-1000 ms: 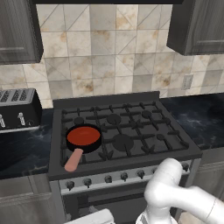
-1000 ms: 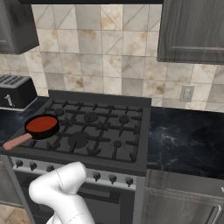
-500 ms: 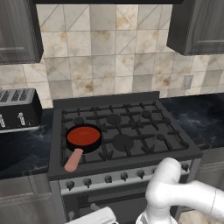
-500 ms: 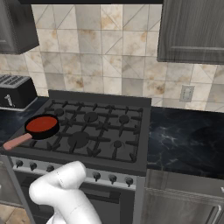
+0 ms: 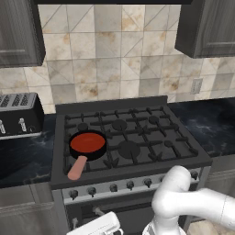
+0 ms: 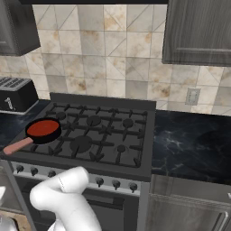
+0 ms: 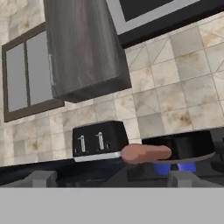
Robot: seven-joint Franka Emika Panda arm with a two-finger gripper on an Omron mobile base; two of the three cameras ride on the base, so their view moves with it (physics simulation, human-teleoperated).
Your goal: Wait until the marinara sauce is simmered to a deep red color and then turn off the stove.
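From the left base view, the sauce (image 5: 87, 142) sits red in its skillet (image 5: 87, 148) on the stove's (image 5: 133, 142) front-left burner, handle (image 5: 77, 167) pointing toward the knobs (image 5: 131, 185).

From the right, the pan's long axis runs front-left.

From the hand, the gripper (image 7: 109, 178) (jaws wide, holding nothing) sits low before the stove, probably below pan level; a blue flame (image 7: 175, 168) burns underneath.

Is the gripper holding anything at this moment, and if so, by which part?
Nothing is held. The gripper is open, low in front of the dark grey gas stove, away from the small black skillet's tan-pink handle.
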